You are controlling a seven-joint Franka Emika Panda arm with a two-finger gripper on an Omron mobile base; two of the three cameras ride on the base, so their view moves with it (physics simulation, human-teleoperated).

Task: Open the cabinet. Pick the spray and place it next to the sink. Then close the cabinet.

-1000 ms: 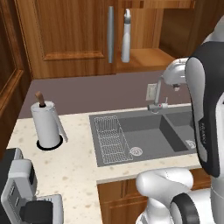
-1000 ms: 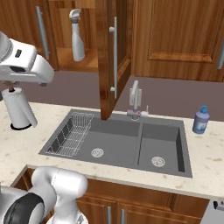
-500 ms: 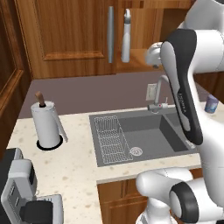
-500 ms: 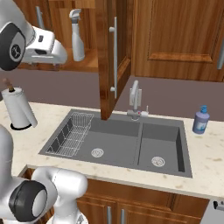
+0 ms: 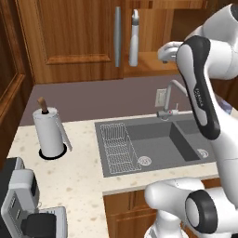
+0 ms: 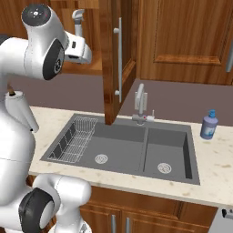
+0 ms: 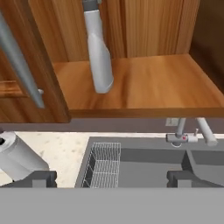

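Since the spray (image 7: 97, 52) is a tall, skinny bottle standing upright near the front left of the cabinet (image 5: 69, 42) shelf, my main worry is a tip-over: if the gripper (image 7: 111, 178) goes in a bit off-centre, or one finger touches the bottle before the other, it could knock it backwards or sideways and the thing rolls around on the shelf, or off the front edge into the sink (image 6: 127, 150) below. Second risk is the closed left door with its grey bar handle (image 5: 117, 37) sitting just beside the bottle, so there isn't much room on that side and a finger could clip the door edge or the bar. The open right door (image 6: 113, 63) hangs out over the sink as well, so a wide swing on the way out might bump it. A slippery rounded body gripped too high near the nozzle could also slide, I'd guess. As for pose: the arm is raised high with the elbow bent, the hand reaching roughly level toward the open half of the cabinet, at about shelf height and short of the shelf edge, with the spray well apart from the fingers. The gripper is spread wide and holding nothing. Down on the desk (image 5: 79, 176), the paper towel roll (image 5: 49, 132) and a blue bottle (image 6: 209, 124) sit on either side of the sink.
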